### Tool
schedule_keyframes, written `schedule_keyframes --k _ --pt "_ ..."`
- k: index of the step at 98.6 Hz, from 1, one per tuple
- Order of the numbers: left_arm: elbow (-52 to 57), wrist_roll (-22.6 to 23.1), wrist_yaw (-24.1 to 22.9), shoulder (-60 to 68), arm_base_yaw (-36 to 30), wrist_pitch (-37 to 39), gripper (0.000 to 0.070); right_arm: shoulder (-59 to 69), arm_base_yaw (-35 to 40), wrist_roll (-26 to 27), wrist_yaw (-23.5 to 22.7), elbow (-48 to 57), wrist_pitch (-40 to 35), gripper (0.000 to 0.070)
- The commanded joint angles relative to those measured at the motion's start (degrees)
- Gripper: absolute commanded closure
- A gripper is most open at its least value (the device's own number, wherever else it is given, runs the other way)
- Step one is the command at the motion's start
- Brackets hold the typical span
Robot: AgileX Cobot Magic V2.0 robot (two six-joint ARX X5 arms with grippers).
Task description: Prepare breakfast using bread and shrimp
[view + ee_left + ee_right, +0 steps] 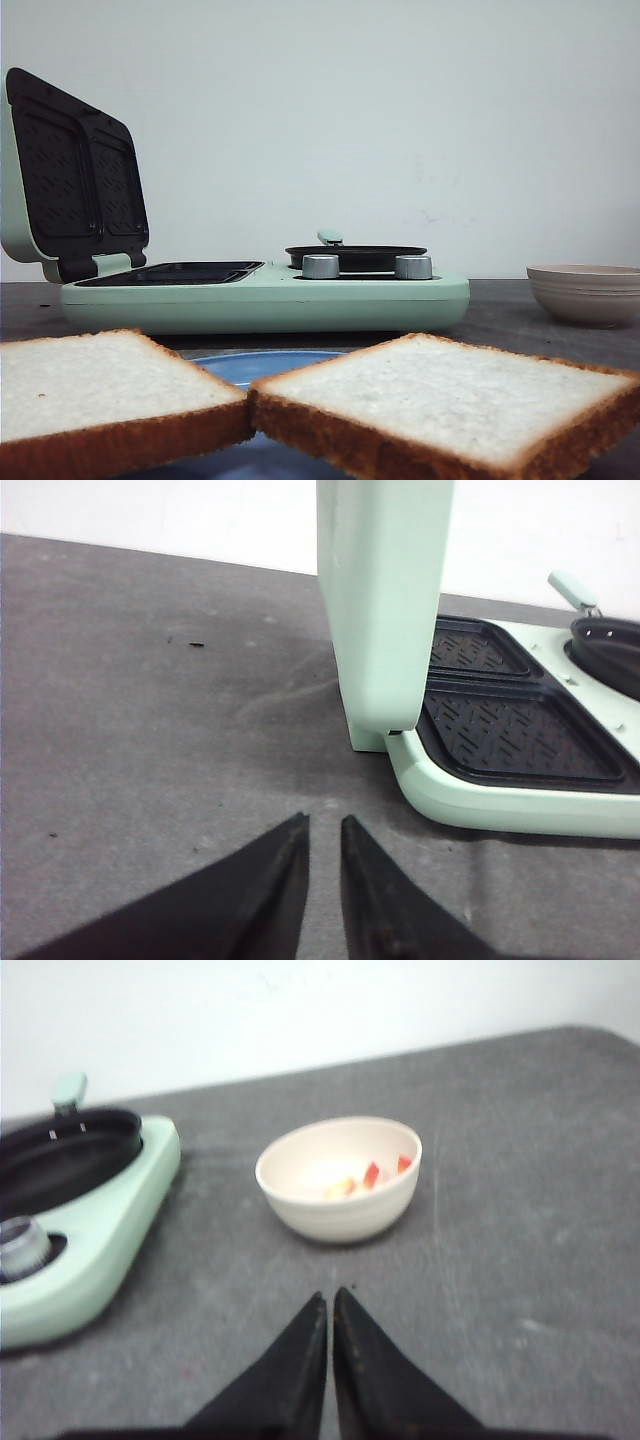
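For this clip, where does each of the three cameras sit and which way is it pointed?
Front view: low at table height, facing forward over two bread slices to the green cooker; no arm shows.
Left wrist view: on the left arm, facing the cooker's raised lid; left gripper shows.
Right wrist view: on the right arm, facing the bowl of shrimp; right gripper shows.
All three share the cooker.

Two bread slices (110, 385) (450, 400), one blue plate (262, 364), one mint-green breakfast maker (265, 295) with two knobs (320, 266) (413, 267), one beige bowl (340, 1180) holding about three shrimp pieces (371, 1174), two end effectors (323, 825) (330, 1298).
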Motion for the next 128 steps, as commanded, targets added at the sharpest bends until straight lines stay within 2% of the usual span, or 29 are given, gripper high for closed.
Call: schedule_keyframes --k 1,6,18,26,41,49,70,76,77,90,96,101,107,113,121,128 --pt "-1.0 -1.2 0.0 -0.1 -0.1 -0.2 0.0683 0.0 0.0 0.4 0.1 -0.1 2.5 0.0700" --pt "-0.9 -2.6 0.1 -0.1 -0.1 -0.2 0.0683 0.0 0.0 0.4 0.1 -0.1 4.1 0.0700" --pt "-0.6 -13.2 0.7 -0.1 -0.1 -0.2 0.0683 0.0 0.0 1.2 -0.3 -0.1 9.1 0.0700" --pt "-0.4 -16.5 1.7 -0.1 -0.1 -0.3 0.0685 0.0 0.0 2.6 -0.3 -0.1 12.8 0.0700" --pt "1.6 -16.6 3.2 0.8 -0.1 -0.7 0.0686 0.0 0.0 6.7 -0.6 0.0 14.6 0.0700" --pt "3.8 -16.6 3.2 2.5 -0.1 -0.6 0.0686 0.0 0.0 8.5 -2.9 0.4 14.5 0.0700" --pt "11.6 -16.0 4.8 12.3 -0.1 -0.7 0.0685 0.4 0.0 8.7 -6.0 4.0 12.7 0.0700" --pt "14.4 -14.9 5.3 16.0 -0.1 -0.7 0.0685 1.2 0.0 8.7 -6.6 5.9 11.6 0.0700" --pt "22.4 -9.9 6.1 24.9 -0.7 -2.3 0.0685 5.2 0.0 8.5 -9.4 11.1 8.1 0.0700" --pt "28.0 -8.1 6.0 30.7 -1.8 -4.1 0.0684 10.4 0.0 8.2 -11.6 16.6 5.0 0.0700" --pt "29.4 -7.8 6.0 32.0 -2.4 -4.0 0.0678 13.0 0.0 7.3 -13.9 19.1 4.7 0.0697" --pt "30.1 -7.7 6.0 32.6 -2.8 -4.0 0.0663 14.9 0.0 6.1 -15.6 21.2 4.2 0.0656" --pt "30.3 -7.7 6.1 32.7 -3.3 -4.0 0.0643 17.0 0.0 6.0 -16.8 23.8 3.3 0.0552" --pt "30.3 -7.7 6.1 32.7 -3.5 -4.4 0.0551 19.0 0.0 6.0 -17.6 26.1 2.2 0.0455" --pt "30.3 -7.7 6.3 32.7 -3.6 -5.6 0.0382 21.2 0.0 5.6 -19.0 29.2 -0.2 0.0354" --pt "30.4 -8.1 8.1 32.6 -3.5 -7.5 0.0298 22.9 0.0 5.3 -20.1 31.6 -2.8 0.0272"
